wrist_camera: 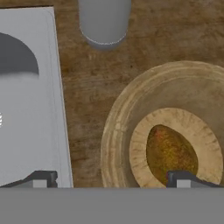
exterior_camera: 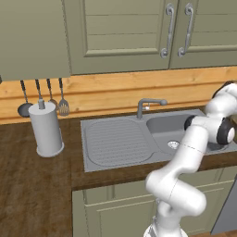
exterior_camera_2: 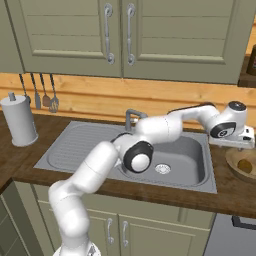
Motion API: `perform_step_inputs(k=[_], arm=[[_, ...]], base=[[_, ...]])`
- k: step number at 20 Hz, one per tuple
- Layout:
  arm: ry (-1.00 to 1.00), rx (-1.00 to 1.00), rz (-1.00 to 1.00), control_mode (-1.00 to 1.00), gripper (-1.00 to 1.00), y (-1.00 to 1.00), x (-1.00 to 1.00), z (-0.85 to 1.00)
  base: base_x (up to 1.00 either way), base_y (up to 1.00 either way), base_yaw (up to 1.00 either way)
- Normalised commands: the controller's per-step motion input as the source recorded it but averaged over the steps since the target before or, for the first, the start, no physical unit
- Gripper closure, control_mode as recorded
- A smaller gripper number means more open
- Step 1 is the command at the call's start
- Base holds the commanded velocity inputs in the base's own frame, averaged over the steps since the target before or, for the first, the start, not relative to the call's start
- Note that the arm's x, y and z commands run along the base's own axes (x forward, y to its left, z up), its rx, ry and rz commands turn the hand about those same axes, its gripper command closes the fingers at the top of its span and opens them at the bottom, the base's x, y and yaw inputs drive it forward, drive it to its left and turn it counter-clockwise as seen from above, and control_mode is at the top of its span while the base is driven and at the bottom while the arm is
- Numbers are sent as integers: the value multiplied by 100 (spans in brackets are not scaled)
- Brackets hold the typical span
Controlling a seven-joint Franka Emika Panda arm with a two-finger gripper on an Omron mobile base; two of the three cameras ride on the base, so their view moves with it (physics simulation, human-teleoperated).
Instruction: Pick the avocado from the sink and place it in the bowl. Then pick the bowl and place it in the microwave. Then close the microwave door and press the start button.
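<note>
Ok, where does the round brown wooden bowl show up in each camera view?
Left base view: I can't find it.
Right base view: the round brown wooden bowl is at the right edge, on the counter right of the grey steel sink.
Hand view: the bowl fills the lower right, a dark olive avocado lying inside.
Shared landmark: the sink, its rim beside the bowl.

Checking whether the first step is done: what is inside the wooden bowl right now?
The avocado lies in the middle of the bowl. The open gripper hangs above it, and one fingertip covers the avocado's near edge. The bowl's right side is cut off.
</note>
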Motion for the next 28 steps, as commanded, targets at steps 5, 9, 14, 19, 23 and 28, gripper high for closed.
perform_step_inputs(k=[5, 9, 14, 19, 23, 28], arm=[[7, 0, 1, -100, -100, 0, 32, -17], [6, 0, 2, -100, -100, -6, 27, -19], [7, 0, 1, -100, -100, -24, 27, -14], [5, 2, 2, -100, -100, -46, 19, -7], [2, 0, 1, -100, -100, -25, 10, -10], [6, 0, 2, -100, 100, -9, 8, -25]], base=[[0, 0, 0], [0, 0, 0], [0, 0, 0], [0, 0, 0], [0, 0, 0], [0, 0, 0]])
